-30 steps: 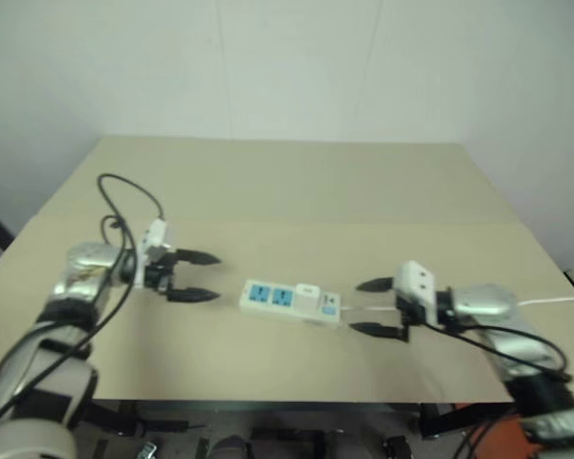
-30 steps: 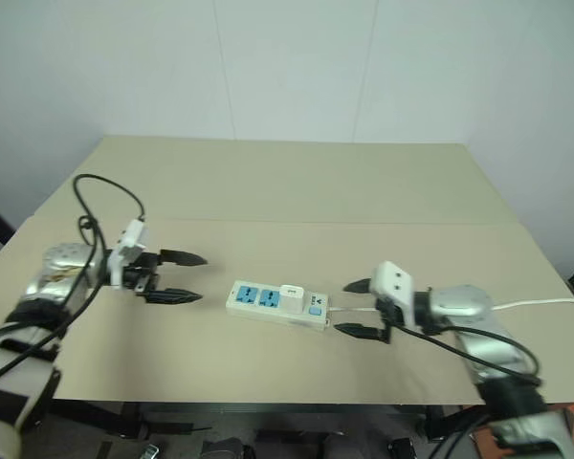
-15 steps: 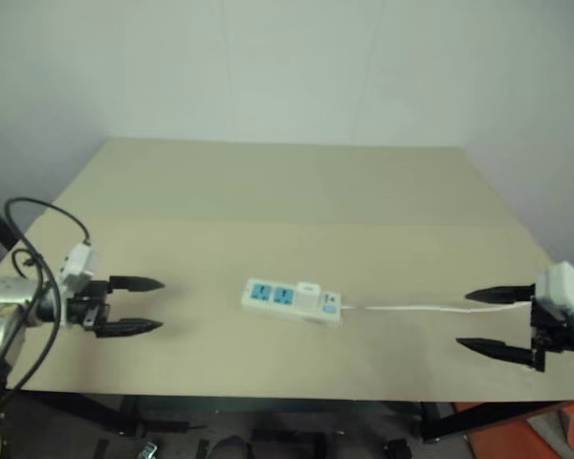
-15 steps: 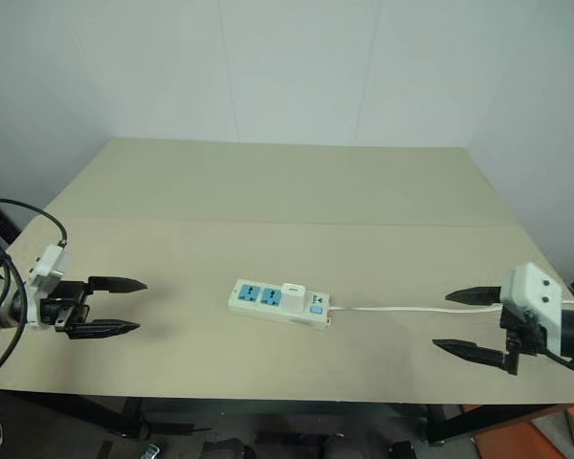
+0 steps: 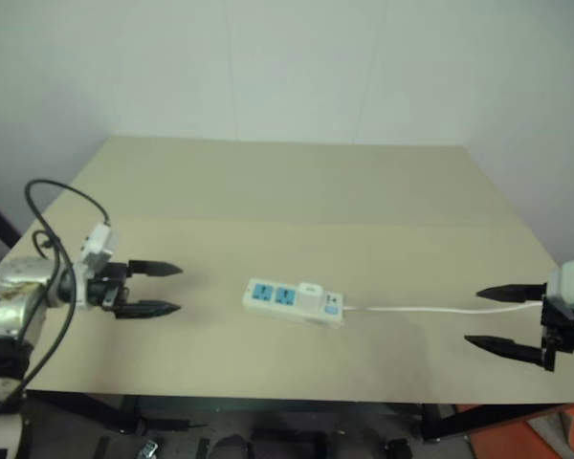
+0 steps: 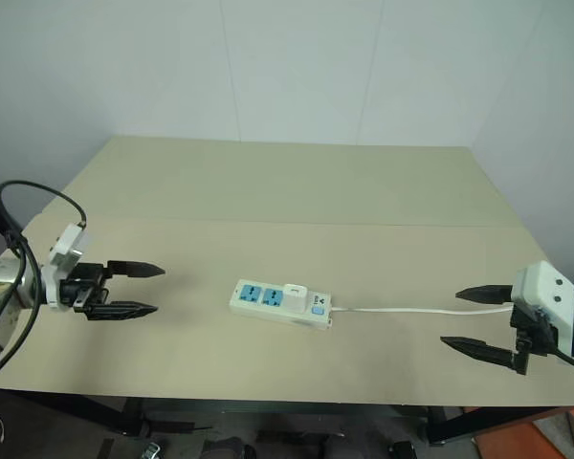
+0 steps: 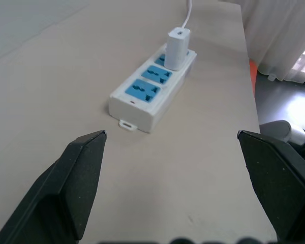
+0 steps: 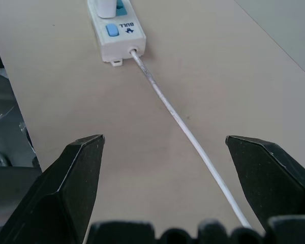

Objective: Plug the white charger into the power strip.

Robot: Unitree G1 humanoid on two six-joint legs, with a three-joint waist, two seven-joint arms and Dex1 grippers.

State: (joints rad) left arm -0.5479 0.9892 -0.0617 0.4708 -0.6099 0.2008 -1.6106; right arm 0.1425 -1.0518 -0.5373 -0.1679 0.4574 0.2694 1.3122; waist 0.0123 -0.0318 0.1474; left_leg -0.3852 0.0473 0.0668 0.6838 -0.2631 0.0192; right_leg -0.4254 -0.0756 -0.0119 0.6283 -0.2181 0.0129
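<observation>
Charger (image 7: 177, 48) and power strip (image 6: 280, 304) are seen joined already: the small white block stands upright in the socket panel nearest the cord end, with two blue panels free to its left. Nearest, along the bench (image 6: 297, 191) front edge, the left gripper (image 6: 134, 289) and the right gripper (image 6: 478, 320) are held wide open and empty, each well apart from the strip, one to either side. The thin cord (image 6: 402, 310) is laid rightward toward the right gripper. The plugging is judged done; what remains is best handled by keeping both grippers clear, so that neither cord nor strip is snagged.
</observation>
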